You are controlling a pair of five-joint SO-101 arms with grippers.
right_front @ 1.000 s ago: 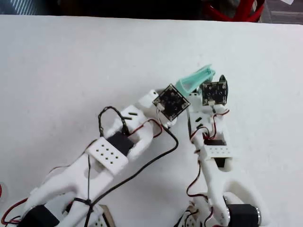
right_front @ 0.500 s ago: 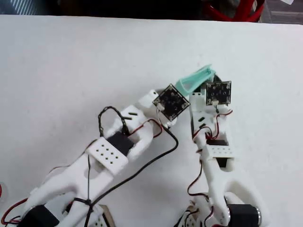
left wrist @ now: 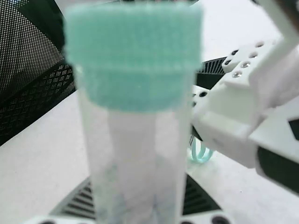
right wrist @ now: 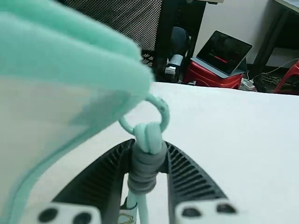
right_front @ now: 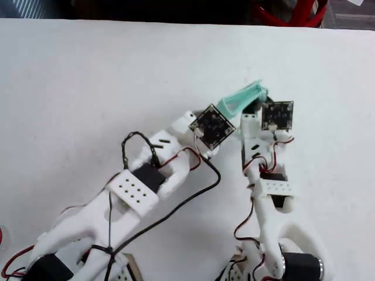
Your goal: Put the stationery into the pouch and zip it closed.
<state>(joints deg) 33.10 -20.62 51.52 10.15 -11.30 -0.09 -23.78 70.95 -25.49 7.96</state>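
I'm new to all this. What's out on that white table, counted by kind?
Robot arms: 2
Green-edged pouch: 1
Total: 3

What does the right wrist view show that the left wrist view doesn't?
Right wrist: the right claw pinching the grey-wrapped zipper pull, a dark screen behind. Left wrist: the clear body of the pouch rising from the left claw, plus the right arm's white housing. Both: the pouch's mint top edge.
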